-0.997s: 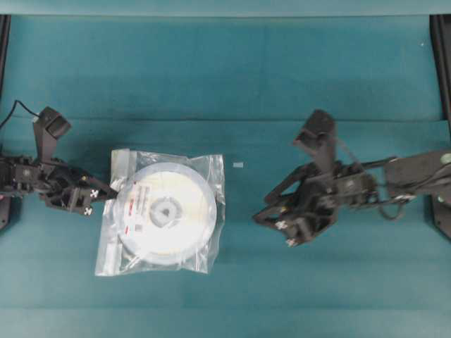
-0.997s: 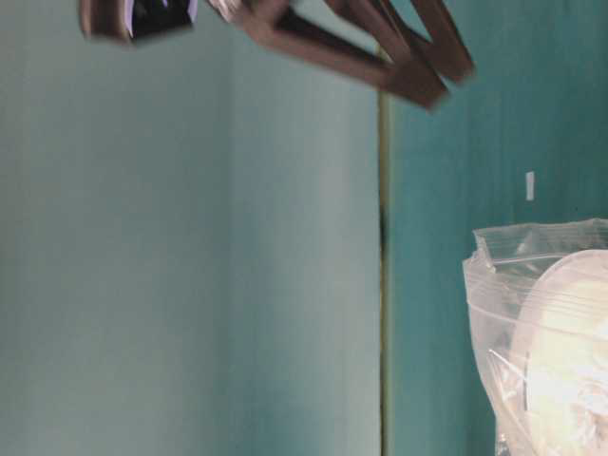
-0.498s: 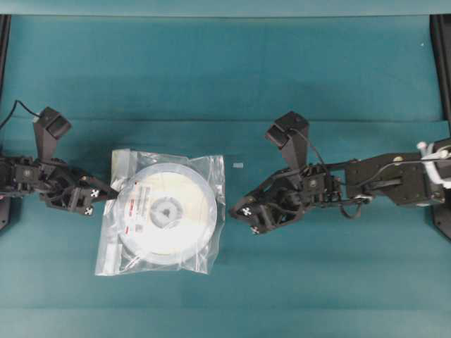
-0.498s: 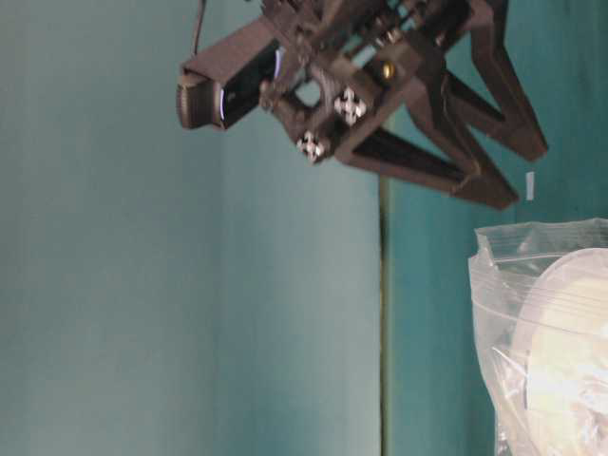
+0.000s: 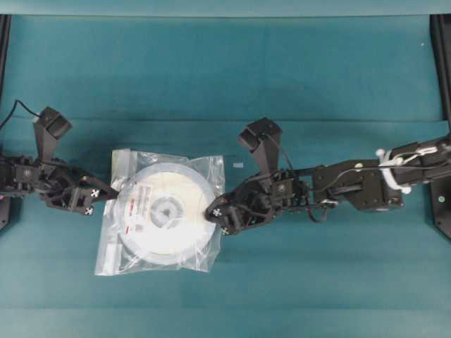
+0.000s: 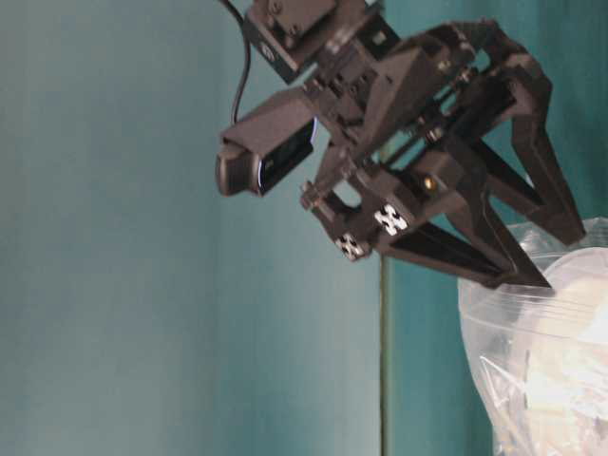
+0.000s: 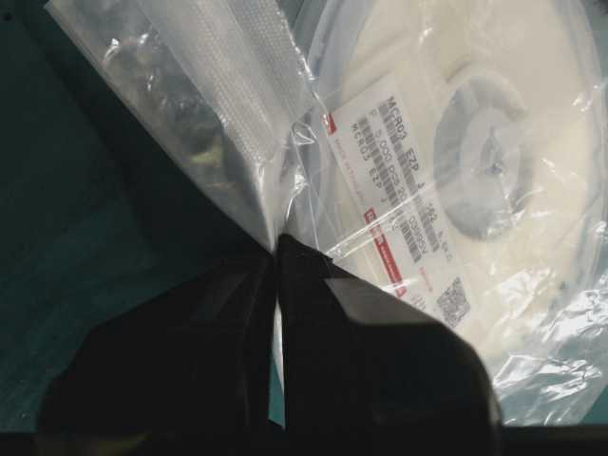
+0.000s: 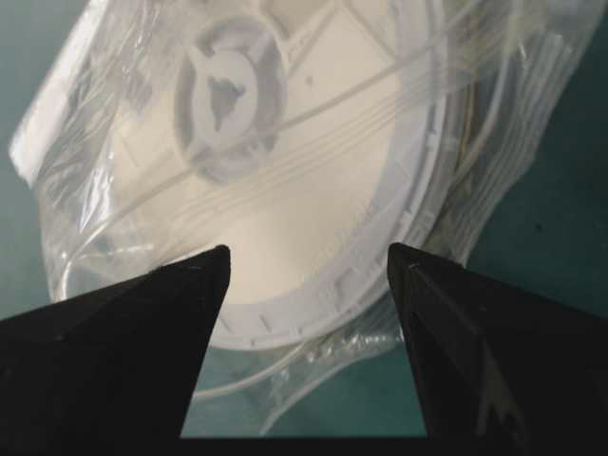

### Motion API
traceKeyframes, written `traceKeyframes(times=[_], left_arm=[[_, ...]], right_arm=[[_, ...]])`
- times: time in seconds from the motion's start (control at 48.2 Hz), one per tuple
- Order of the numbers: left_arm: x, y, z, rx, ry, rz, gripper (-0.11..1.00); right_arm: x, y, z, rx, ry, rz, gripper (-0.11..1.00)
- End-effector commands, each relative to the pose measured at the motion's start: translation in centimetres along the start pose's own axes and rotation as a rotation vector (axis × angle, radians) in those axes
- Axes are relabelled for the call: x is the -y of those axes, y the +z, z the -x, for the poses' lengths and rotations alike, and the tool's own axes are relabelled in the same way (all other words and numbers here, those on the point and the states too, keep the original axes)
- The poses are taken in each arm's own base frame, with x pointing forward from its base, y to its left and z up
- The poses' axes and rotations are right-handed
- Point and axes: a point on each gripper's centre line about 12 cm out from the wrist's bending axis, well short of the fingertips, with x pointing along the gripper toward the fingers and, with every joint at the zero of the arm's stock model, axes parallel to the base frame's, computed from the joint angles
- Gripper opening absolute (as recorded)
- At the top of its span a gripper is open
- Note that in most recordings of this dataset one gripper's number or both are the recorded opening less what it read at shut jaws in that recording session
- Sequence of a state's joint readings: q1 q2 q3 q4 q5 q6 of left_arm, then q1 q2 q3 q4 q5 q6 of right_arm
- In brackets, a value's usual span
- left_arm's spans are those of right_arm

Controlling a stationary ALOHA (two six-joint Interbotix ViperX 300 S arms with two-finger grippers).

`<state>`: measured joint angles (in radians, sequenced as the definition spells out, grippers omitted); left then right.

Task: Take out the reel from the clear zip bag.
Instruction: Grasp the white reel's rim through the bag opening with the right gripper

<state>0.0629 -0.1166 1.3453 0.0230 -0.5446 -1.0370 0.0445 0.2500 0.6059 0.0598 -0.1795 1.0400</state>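
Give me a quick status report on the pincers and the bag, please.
Left pincer shut on clear zip bag edge. Right pincer open at opposite edge. Reel inside. Nothing obstructing.

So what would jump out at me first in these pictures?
Probably the white reel, sealed inside a clear zip bag on the teal table. The left gripper pinches the bag's left edge shut, while the right gripper reaches its right edge, fingers spread wide.

One camera looks straight down on the tabletop [image 5: 296,63]; one sits low at its edge, turned sideways. Both wrist cameras look closely at the bag [image 7: 228,142] from opposite sides.
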Motion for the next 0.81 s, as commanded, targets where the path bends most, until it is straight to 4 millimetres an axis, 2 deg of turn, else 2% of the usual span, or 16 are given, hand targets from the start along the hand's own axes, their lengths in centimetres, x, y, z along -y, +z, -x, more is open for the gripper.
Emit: traceKeyframes(times=[0.0,0.311,0.789], left_arm=[[0.3,0.3,-0.1,0.009,-0.013,0.001,0.01],[0.4,0.3,-0.1,0.010,-0.015,0.002,0.01],[0.4,0.3,-0.1,0.009,-0.013,0.002,0.01]], right_arm=[[-0.4,0.7,-0.3,0.013,0.009,-0.017,0.84],[0.4,0.8,-1.2,0.004,-0.028,-0.029,0.84],[1.1,0.4,-0.7,-0.020,-0.069,-0.034,0.84]])
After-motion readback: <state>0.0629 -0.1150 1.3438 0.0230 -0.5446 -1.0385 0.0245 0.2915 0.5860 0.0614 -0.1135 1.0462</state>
